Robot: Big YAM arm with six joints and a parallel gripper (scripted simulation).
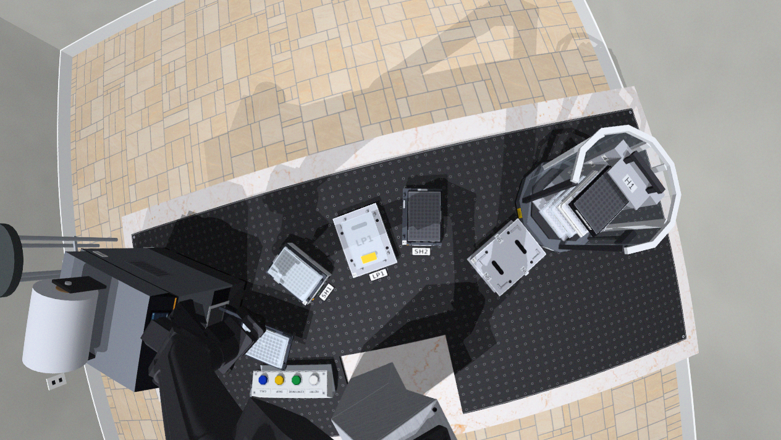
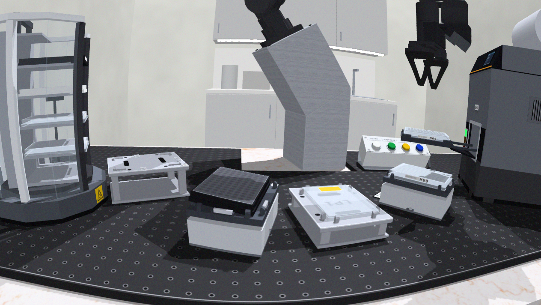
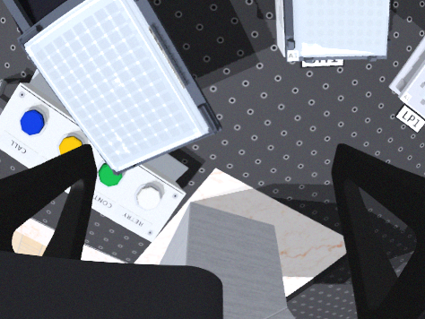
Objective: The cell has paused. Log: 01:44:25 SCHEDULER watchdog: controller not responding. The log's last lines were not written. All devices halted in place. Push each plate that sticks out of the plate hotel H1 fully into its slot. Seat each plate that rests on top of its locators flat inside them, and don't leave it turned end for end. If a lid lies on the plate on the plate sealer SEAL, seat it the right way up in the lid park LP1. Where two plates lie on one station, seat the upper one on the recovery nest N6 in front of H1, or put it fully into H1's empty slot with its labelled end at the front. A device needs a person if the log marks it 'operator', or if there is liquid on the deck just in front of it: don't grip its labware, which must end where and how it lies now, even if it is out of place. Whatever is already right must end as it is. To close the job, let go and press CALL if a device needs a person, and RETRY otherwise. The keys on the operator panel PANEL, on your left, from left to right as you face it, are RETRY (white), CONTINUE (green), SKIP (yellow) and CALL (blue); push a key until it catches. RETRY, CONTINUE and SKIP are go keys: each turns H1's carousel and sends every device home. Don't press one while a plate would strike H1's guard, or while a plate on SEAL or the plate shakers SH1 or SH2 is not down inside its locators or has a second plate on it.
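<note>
My gripper (image 2: 427, 77) is open and empty, high above the operator panel (image 2: 393, 151) and the sealer's tray. In the wrist view its fingers frame the arm's base. A white plate marked M09 (image 3: 116, 73) (image 2: 426, 133) lies on the sealer tray, with no lid on it. The panel's keys show below it: blue CALL (image 3: 31, 122), yellow SKIP (image 3: 71, 144), green CONTINUE (image 3: 108, 175) and white RETRY (image 3: 148, 196). A white plate marked M60 (image 2: 418, 176) sits on SH1. A dark plate (image 2: 230, 187) lies tilted on SH2. A clear lid lies in LP1 (image 2: 340, 200).
The sealer body (image 2: 503, 124) stands close to my gripper. The recovery nest N6 (image 2: 147, 162) is bare, in front of the plate hotel H1 (image 2: 41, 124), whose shelves hold several plates. The arm's grey base (image 2: 306, 102) rises behind the deck's middle.
</note>
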